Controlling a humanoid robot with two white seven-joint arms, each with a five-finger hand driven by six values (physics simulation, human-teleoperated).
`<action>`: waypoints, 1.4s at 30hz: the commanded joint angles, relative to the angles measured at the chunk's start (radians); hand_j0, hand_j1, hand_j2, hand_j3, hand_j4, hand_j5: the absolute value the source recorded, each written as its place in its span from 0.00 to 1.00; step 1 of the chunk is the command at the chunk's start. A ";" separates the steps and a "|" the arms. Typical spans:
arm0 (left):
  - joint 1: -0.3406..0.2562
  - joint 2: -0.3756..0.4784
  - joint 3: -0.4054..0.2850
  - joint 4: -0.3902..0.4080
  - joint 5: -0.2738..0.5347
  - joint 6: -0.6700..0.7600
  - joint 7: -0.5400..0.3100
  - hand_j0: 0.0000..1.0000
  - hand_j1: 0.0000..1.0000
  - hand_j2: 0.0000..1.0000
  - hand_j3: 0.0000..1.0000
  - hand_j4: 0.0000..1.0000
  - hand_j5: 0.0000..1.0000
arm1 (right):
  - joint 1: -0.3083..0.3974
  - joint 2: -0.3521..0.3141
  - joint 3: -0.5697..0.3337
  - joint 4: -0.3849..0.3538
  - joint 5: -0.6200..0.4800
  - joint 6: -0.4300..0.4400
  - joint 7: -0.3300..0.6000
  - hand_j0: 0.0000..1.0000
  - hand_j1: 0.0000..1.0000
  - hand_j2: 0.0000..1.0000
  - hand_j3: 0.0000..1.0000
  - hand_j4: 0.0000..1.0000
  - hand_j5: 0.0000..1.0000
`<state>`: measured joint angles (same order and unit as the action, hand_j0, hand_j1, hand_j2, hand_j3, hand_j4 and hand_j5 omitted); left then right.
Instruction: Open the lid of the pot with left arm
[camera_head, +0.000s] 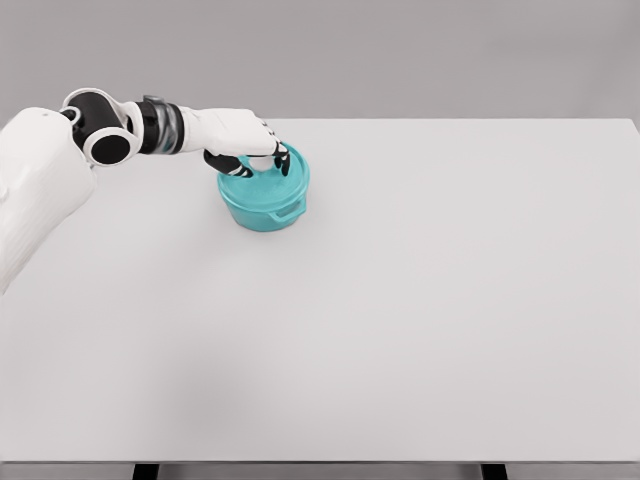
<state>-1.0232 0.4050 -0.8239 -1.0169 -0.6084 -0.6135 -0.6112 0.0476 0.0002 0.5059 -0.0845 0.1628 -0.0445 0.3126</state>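
On top of the big flat white table, near its far left part, sits the small round teal pot with a little handle on its side. Its round teal lid is on top, partly hidden. From the left comes the white robot arm, and its left hand lies over the lid. Dark fingertips curl down onto it, but I cannot tell if they pinch a knob. If the hold is weak, the lid may slip. A sideways pull may drag the whole pot along.
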 joint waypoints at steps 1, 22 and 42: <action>0.000 0.000 0.002 0.000 0.004 0.003 0.000 0.59 0.59 0.59 0.59 0.59 0.59 | 0.000 0.000 0.000 0.000 0.000 0.000 0.000 1.00 1.00 1.00 1.00 1.00 1.00; -0.034 0.057 0.002 -0.011 0.015 0.003 0.000 0.49 0.49 0.49 0.49 0.49 0.49 | 0.000 0.000 0.000 0.000 0.000 0.000 0.000 1.00 1.00 1.00 1.00 1.00 1.00; -0.023 0.281 0.002 -0.014 0.007 0.003 0.000 0.49 0.49 0.49 0.49 0.49 0.49 | 0.000 0.000 0.000 0.000 0.000 0.000 0.000 1.00 1.00 1.00 1.00 1.00 1.00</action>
<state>-1.0401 0.6662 -0.8243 -1.0312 -0.6042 -0.6139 -0.6116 0.0476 0.0002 0.5060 -0.0845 0.1628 -0.0443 0.3126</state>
